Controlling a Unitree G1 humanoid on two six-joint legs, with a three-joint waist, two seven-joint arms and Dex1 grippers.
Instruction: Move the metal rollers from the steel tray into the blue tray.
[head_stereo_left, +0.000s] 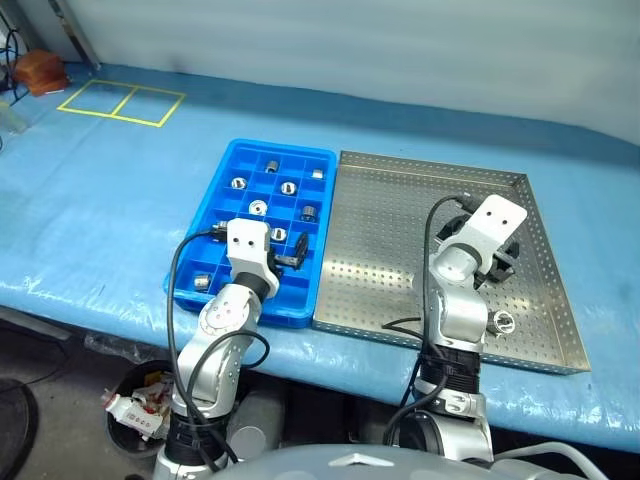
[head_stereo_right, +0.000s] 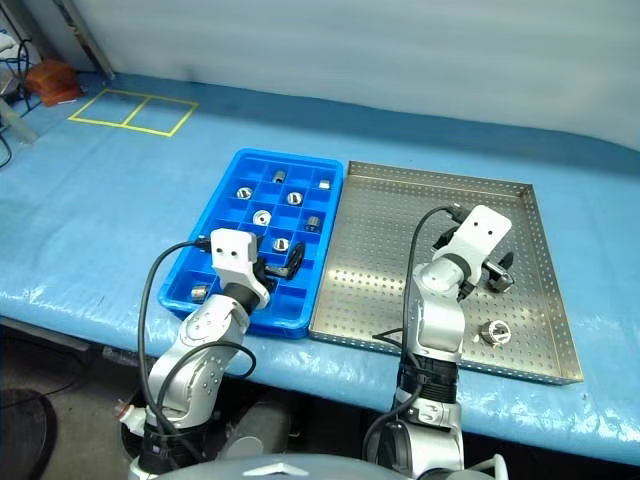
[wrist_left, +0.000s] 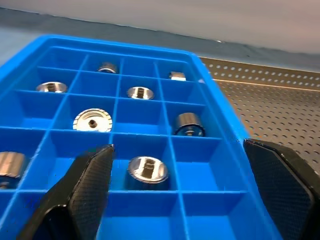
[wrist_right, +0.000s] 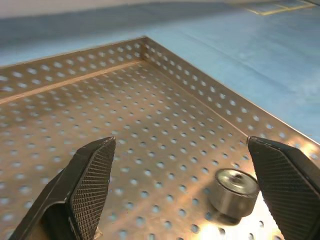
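Observation:
The blue tray (head_stereo_left: 222, 205) lies left of the steel tray (head_stereo_left: 400, 230), and several metal rollers sit in its compartments, one (wrist_left: 148, 170) close in front of my left gripper (wrist_left: 185, 195). That gripper is open and empty, level over the blue tray's near right part (head_stereo_left: 292, 256). Two metal rollers rest on the steel tray, one near its front right corner and one farther back by my right gripper. My right gripper (head_stereo_left: 497, 264) hangs open over the steel tray, a little beyond the front roller. In the right wrist view the farther roller (wrist_right: 233, 191) lies just inside the right fingertip (wrist_right: 290, 185).
Both trays rest on a blue-covered table (head_stereo_left: 120, 200). Yellow tape squares (head_stereo_left: 122, 103) mark the far left of the cover. The steel tray's raised rim (wrist_right: 190, 75) runs close to the right gripper. A bin with rubbish (head_stereo_left: 140, 405) stands below the table's front edge.

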